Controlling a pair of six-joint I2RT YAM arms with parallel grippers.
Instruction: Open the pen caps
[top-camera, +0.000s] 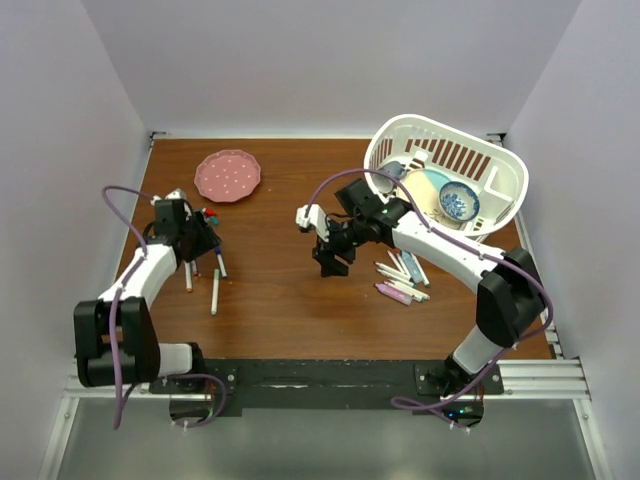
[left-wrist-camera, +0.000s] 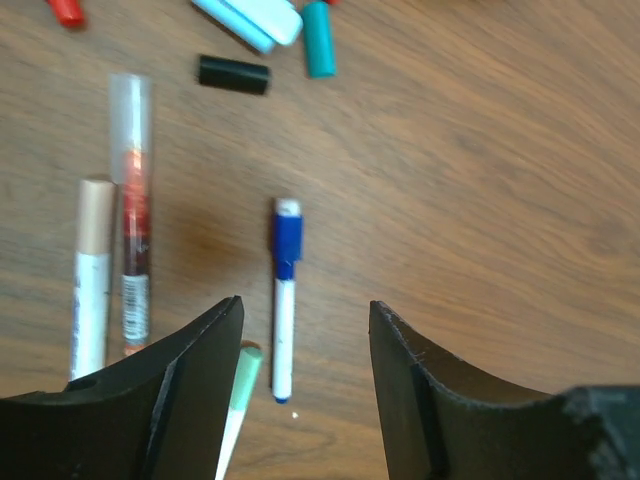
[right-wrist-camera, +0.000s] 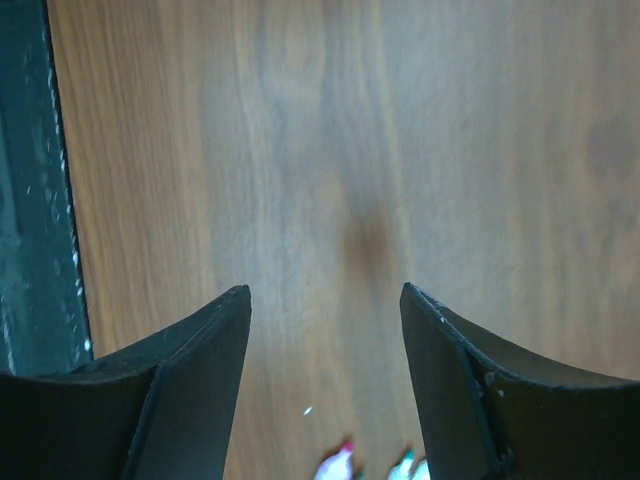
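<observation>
Firstly, left gripper (left-wrist-camera: 305, 305): hung low over the brown wooden bench (left-wrist-camera: 500, 200), jaws apart, nothing between the pads.
Blue plastic cap (left-wrist-camera: 287, 240): sat on its slim white marker (left-wrist-camera: 284, 340), inside the gap but closer to one finger than the other; looked like the nearest capped pen to take.
Risk of a nudge: could have been knocked sideways by the nearer finger on closing, being off-centre; would then have rolled across the smooth wood.
Risk of a bad hold: might have been pinched at the join of cap and barrel, leaving nothing free to pull off.
Mint-green pen (left-wrist-camera: 240, 375): poked out from under that same finger, just beside the marker; could have been clamped in with it.
Right gripper (right-wrist-camera: 325, 290): stood with jaws apart and empty over bare wood, well apart from the left arm in the top view; seemed needed for the second hold, since a one-armed tug risked only sliding the pen.
Black cylindrical cap (left-wrist-camera: 233, 74) and teal cap (left-wrist-camera: 319, 40): lay loose beyond the marker, already off their barrels.
Clear-capped red pen (left-wrist-camera: 132, 200) and tan-capped white marker (left-wrist-camera: 93, 270): lay side by side, crowding the nearer finger's side.
Cluster of white and pastel pens (top-camera: 400, 278): lay just beside the right arm; caps too small to judge.
Pink speckled plate (top-camera: 227, 175) and white slotted plastic basket (top-camera: 395, 135): stood at the far side, out of the way.
</observation>
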